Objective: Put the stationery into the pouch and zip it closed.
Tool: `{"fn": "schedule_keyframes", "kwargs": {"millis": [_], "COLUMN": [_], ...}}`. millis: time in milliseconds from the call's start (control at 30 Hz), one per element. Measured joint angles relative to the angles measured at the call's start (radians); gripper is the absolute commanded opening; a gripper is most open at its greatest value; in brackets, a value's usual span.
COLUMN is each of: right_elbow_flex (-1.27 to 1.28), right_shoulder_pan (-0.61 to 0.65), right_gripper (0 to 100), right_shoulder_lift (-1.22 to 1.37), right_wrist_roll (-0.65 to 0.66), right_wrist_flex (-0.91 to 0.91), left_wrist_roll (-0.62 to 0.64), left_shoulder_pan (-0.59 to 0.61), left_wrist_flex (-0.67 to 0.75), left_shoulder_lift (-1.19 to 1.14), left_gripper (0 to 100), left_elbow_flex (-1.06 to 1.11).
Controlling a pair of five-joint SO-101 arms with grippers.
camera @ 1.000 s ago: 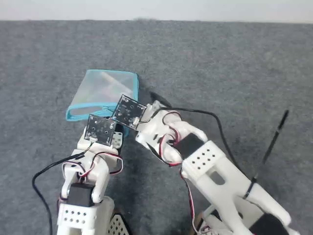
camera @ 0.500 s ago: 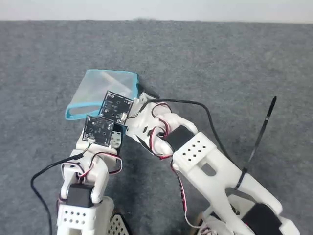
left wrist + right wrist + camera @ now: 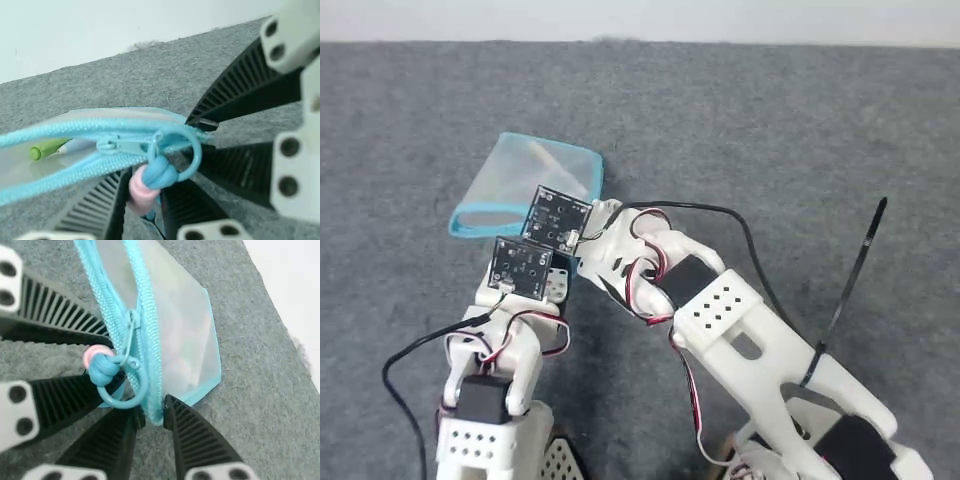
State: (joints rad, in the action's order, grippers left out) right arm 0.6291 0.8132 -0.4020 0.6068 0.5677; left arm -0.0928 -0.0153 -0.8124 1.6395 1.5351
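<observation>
Left gripper (image 3: 145, 182) is clamped on the zipper pull (image 3: 159, 172), right gripper (image 3: 154, 412) on the pouch (image 3: 180, 340) end; a green pen (image 3: 47, 148) is stowed, and zipping is judged barely begun.

We see two white plastic arms, the left arm (image 3: 490, 405) and the right arm (image 3: 760, 345). Their shells are dotted with rows of small round holes and set with black servo blocks. Red, white and black wires (image 3: 653, 278) loop along the joints, and a black cable (image 3: 420, 345) runs off the left arm. Square black circuit boards (image 3: 523, 266) studded with bright screws cap the wrists. The left gripper (image 3: 146, 186) has black ribbed fingers (image 3: 95, 210) on white mounts with dark screw holes.
</observation>
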Motion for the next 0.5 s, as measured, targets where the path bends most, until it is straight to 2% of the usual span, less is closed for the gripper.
{"fn": "schedule_keyframes", "kwargs": {"millis": [200,500], "right_elbow_flex": [-0.002,-0.002], "right_shoulder_pan": [-0.068,-0.305], "right_gripper": [0.6,0.6], "right_shoulder_lift": [0.0,-0.002], "right_wrist_roll": [-0.021,-0.015], "right_wrist_flex": [0.055,0.181], "left_wrist_roll": [0.0,-0.008], "left_shoulder_pan": [-0.008,-0.009], "left_wrist_flex": [0.0,0.0], "left_shoulder_lift": [-0.008,-0.008], "left_gripper": [1,1], "left_elbow_flex": [0.0,0.0]}}
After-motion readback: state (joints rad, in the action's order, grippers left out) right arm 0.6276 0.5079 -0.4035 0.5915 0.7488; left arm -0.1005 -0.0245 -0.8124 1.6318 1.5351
